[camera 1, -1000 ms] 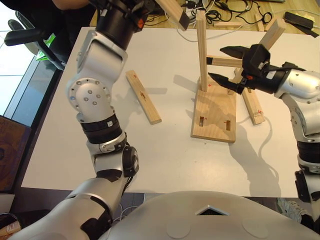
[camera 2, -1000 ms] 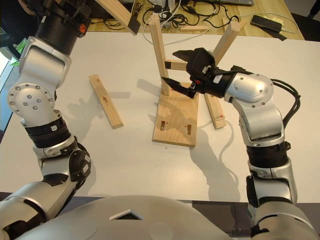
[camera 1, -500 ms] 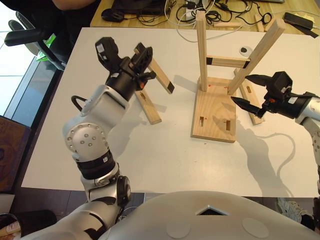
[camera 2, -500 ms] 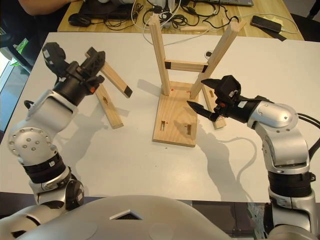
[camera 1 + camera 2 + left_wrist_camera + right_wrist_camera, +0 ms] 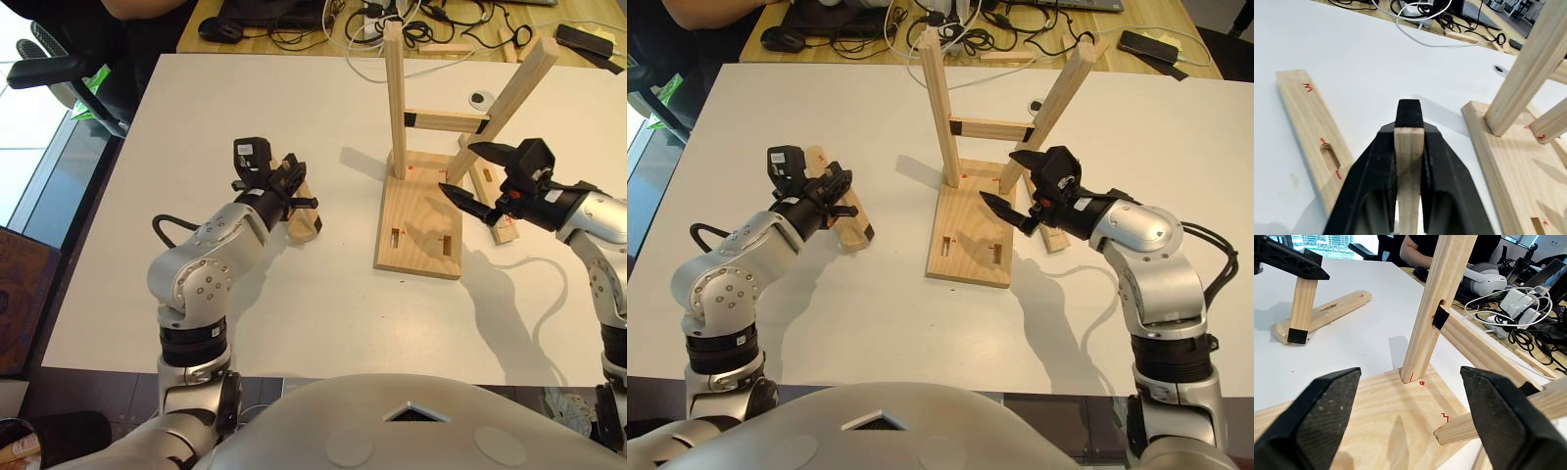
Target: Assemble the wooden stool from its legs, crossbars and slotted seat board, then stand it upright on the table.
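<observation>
Clearly, the left fingers (image 5: 1376, 166) are clamped tight on a black-tipped wooden bar (image 5: 1409, 161), held over a slotted leg (image 5: 1312, 127) lying flat on the counter (image 5: 323, 313); the left wrist view reveals its slot. The right fingers (image 5: 1327, 406) gape wide and empty at the 2 o'clock edge of the seat board (image 5: 419, 230). Two fitted legs (image 5: 395, 88) and a crossbar (image 5: 446, 120) rise from it.

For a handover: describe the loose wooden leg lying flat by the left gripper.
On the white table, look left of the pale wooden seat board. The flat wooden leg lies beside the left gripper; unlike the black-tipped wooden bar clamped there, it shows an oblong slot.
</observation>
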